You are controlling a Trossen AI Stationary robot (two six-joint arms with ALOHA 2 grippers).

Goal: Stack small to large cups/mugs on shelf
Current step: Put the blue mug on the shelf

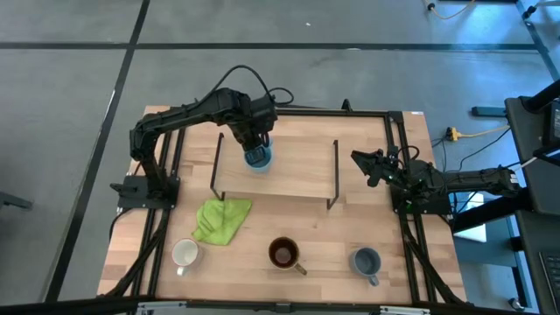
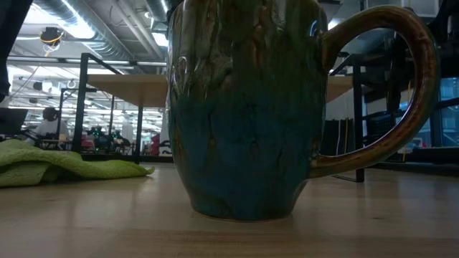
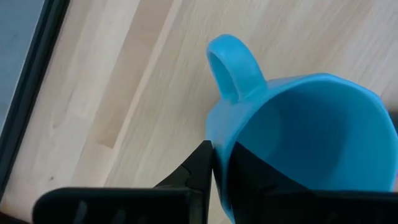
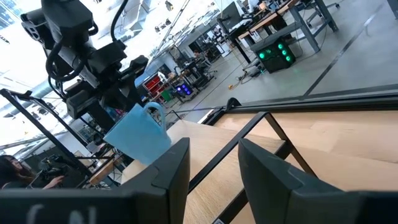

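The light blue mug is gripped by its rim in the left gripper and held tilted over the shelf, toward ten o'clock of its board. The right gripper is parked with fingers spread at the shelf's three o'clock side. The white mug, brown mug and grey-blue mug are lined along the table's six o'clock edge.

Over the far left part of the shelf, the left gripper sits right at the light blue mug, apparently pinching its rim, though its fingers are hard to make out from above. The right gripper waits just beyond the shelf's right end. A green cloth lies near the shelf's left end. Along the near table edge stand the white mug, brown mug and grey-blue mug, left to right.
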